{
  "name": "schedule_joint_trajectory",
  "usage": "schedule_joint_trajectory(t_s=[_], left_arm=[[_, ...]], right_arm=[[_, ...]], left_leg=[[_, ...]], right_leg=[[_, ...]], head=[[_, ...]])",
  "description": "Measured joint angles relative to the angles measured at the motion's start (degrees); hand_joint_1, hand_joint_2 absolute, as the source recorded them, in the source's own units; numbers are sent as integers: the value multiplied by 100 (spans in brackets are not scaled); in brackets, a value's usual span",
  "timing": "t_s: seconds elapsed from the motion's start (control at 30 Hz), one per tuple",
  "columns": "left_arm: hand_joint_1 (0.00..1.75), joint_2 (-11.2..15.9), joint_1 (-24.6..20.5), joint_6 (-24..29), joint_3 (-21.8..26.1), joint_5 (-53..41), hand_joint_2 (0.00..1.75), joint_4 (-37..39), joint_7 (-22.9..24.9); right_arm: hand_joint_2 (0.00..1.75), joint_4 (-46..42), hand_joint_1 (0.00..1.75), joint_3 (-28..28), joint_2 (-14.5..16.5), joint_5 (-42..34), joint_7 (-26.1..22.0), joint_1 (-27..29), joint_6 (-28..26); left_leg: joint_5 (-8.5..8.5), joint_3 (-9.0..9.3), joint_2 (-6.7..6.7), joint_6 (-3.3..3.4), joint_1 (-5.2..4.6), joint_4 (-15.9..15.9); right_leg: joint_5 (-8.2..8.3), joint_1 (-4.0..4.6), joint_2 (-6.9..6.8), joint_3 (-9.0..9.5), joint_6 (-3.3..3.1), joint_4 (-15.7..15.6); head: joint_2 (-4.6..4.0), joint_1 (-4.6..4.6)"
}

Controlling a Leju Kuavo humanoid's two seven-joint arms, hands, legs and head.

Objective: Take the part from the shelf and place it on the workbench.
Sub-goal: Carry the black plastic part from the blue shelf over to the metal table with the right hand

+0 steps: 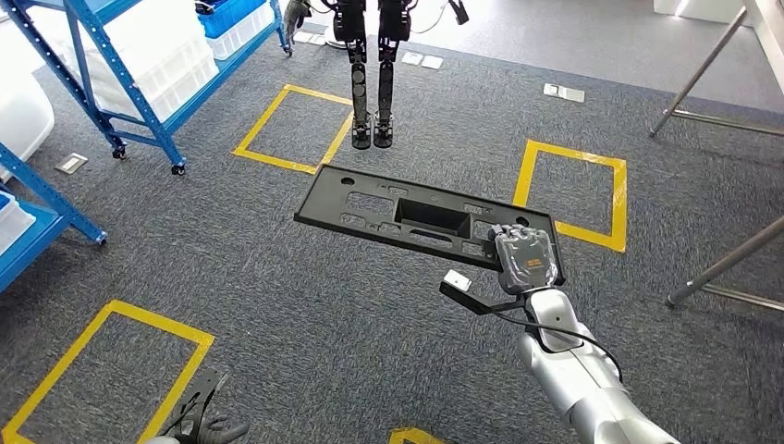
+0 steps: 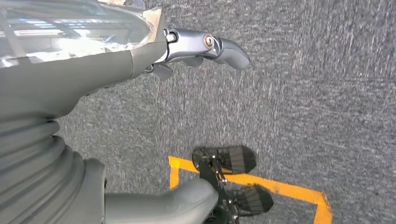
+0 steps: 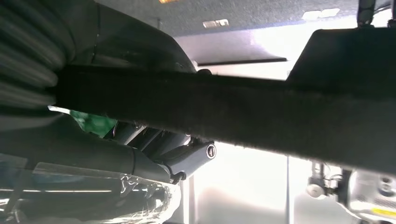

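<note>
The part (image 1: 407,213) is a long flat black plastic panel with a rectangular opening and several small cutouts. My right hand (image 1: 527,259) grips its right end and holds it level above the grey carpet, out in front of me. In the right wrist view the part's edge (image 3: 233,107) runs across as a dark bar, with my right hand (image 3: 177,154) wrapped beneath it. My left hand (image 1: 199,425) hangs low at my left side, and in its own wrist view the left hand (image 2: 205,46) has its fingers stretched out over the carpet, holding nothing.
A blue shelf rack (image 1: 139,74) with white and blue bins stands at the far left. Yellow tape squares (image 1: 573,194) mark the carpet. Another robot's legs (image 1: 370,92) stand straight ahead. Slanted metal legs (image 1: 721,268) rise at the right.
</note>
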Motion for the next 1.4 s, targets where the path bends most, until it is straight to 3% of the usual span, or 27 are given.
schedule_joint_trajectory(t_s=[0.03, 0.1, 0.17, 0.2, 0.27, 0.3, 0.37, 0.43, 0.47, 0.53, 0.57, 0.63, 0.7, 0.77, 0.8, 0.83, 0.87, 0.93, 1.0, 1.07, 1.13, 1.2, 1.27, 1.3, 1.33, 1.4], left_arm=[[0, -1, -2, -7, 1, 1, 175, -1, -2], [0, -10, -10, -17, 1, 1, 175, -3, -5], [0, -15, -9, -22, 0, 1, 175, -3, -20], [0, -14, -4, -10, 0, -2, 175, -3, -38], [0, -13, 3, 66, -4, -15, 175, -3, -107], [0, -13, 2, 123, -8, -21, 175, -3, -157], [0, -12, -11, 218, -13, -21, 175, -7, -270], [0, 4, -38, 245, -15, -1, 175, -19, -380], [0, 11, -53, 234, -14, 21, 175, -26, -435], [0, 15, -75, 178, -12, 70, 175, -34, -545], [0, 11, -87, 136, -10, 97, 175, -36, -583], [0, 2, -99, 34, -9, 127, 175, -37, -617], [0, -3, -77, -44, -8, 134, 175, -36, -613], [0, -9, -44, -70, -7, 145, 175, -34, -582], [0, -13, -37, -76, -7, 151, 175, -34, -562], [0, -18, -35, -80, -7, 155, 175, -33, -546], [0, -21, -36, -83, -8, 156, 175, -33, -537], [0, -23, -38, -96, -8, 162, 175, -33, -519], [0, -27, -35, -123, -6, 179, 175, -33, -483], [0, -39, -41, -169, -3, 214, 175, -33, -443], [0, -54, -51, -205, -1, 243, 175, -33, -425], [0, -56, -38, -216, 2, 253, 175, -33, -416], [0, -52, -18, -243, 5, 282, 175, -33, -388], [0, -52, -14, -262, 7, 296, 175, -32, -370], [0, -55, -13, -282, 7, 301, 175, -32, -349], [0, -61, -17, -296, 2, 263, 175, -32, -293]], right_arm=[[175, 8, 175, -1, -4, 0, 9, 0, 1], [175, 19, 175, 1, -19, 7, 15, -6, 1], [175, 27, 175, 8, -16, 23, 30, -20, 4], [175, 29, 175, 11, -10, 34, 53, -18, 7], [175, 28, 175, 12, -7, 72, 138, 20, 22], [175, 23, 175, 10, -10, 100, 187, 43, 34], [175, -18, 175, 7, -23, 166, 255, 71, 83], [175, -112, 175, 3, -28, 228, 286, 75, 170], [175, -163, 175, -2, -27, 258, 294, 74, 221], [175, -247, 175, -16, -31, 319, 304, 72, 311], [175, -285, 175, -23, -30, 357, 309, 70, 351], [175, -345, 175, -34, -29, 445, 326, 45, 416], [175, -368, 175, -39, -5, 524, 346, 6, 457], [175, -368, 175, -39, 25, 589, 365, -24, 489], [175, -368, 175, -39, 33, 624, 374, -41, 504], [175, -368, 175, -39, 36, 656, 384, -64, 517], [175, -368, 175, -39, 40, 683, 393, -91, 527], [175, -368, 175, -39, 51, 724, 416, -157, 536], [175, -370, 175, -43, 66, 775, 456, -232, 553], [175, -373, 175, -56, 59, 862, 526, -303, 587], [175, -373, 175, -74, 33, 929, 583, -397, 620], [175, -373, 175, -87, 22, 956, 608, -508, 640], [175, -372, 175, -98, 19, 998, 639, -581, 649], [175, -370, 175, -104, 13, 1031, 659, -608, 656], [175, -368, 175, -110, 4, 1072, 675, -645, 673], [175, -357, 175, -122, -17, 1132, 691, -774, 714]], left_leg=[[18, 16, 75, 5, -7, -34], [71, 61, 211, 43, -7, -121], [107, 83, 355, 80, -14, -178], [108, 77, 430, 90, -25, -179], [106, 69, 575, 89, -39, -176], [103, 67, 645, 86, -41, -174], [90, 71, 780, 65, -40, -167], [62, 75, 906, 14, -69, -152], [48, 83, 968, -16, -85, -146], [25, 108, 1102, -69, -96, -149], [-6, 111, 1096, -101, -77, -129], [-231, 7, 826, -157, -27, 156], [-651, -307, 468, -194, 2, 890], [-891, -616, 372, -215, 11, 1546], [-841, -647, 365, -218, 22, 1592], [-688, -568, 355, -219, 40, 1411], [-478, -402, 303, -222, 67, 1056], [-171, -68, 77, -236, 121, 340], [-105, 46, -30, -226, 111, 63], [-62, 50, 98, -145, 68, 16], [9, 63, 234, -26, 45, -59], [44, 58, 378, 40, 14, -96], [46, 49, 525, 51, -13, -95], [45, 48, 594, 51, -19, -94], [43, 47, 662, 49, -22, -93], [35, 49, 794, 35, -30, -89]], right_leg=[[16, -2, 53, -22, 31, -12], [-46, 15, -111, -121, 57, 110], [-305, 27, -477, -413, 33, 675], [-463, 21, -593, -609, 29, 1078], [-627, -8, -669, -853, 70, 1611], [-594, -26, -690, -817, 113, 1576], [-338, -56, -849, -412, 207, 855], [-115, -29, -1128, -17, 205, 139], [-65, -6, -1199, 61, 171, -20], [-34, 22, -1099, 49, 98, -62], [-18, -6, -1023, 51, 67, -74], [16, -63, -876, 59, -24, -95], [34, -75, -733, 56, -99, -101], [43, -61, -567, 51, -122, -98], [48, -58, -481, 51, -123, -94], [53, -58, -398, 51, -123, -86], [55, -61, -322, 50, -118, -71], [56, -47, -183, 12, -89, -18], [81, -38, -57, -55, -11, 9], [126, -48, 31, -128, 89, -15], [26, -35, -199, -285, 107, 188], [-281, -23, -551, -609, 66, 879], [-531, -26, -656, -902, 73, 1581], [-552, -27, -668, -922, 98, 1677], [-493, -28, -694, -819, 134, 1531], [-255, -24, -905, -363, 189, 729]], head=[[0, -11], [0, -9], [0, 14], [0, 25], [0, 32], [0, 35], [0, 36], [0, 31], [0, 28], [0, 23], [0, 23], [0, 14], [0, -4], [0, -13], [0, -14], [0, -15], [0, -16], [0, -10], [0, -3], [0, 0], [0, 16], [0, 42], [0, 56], [0, 55], [0, 58], [0, 62]])
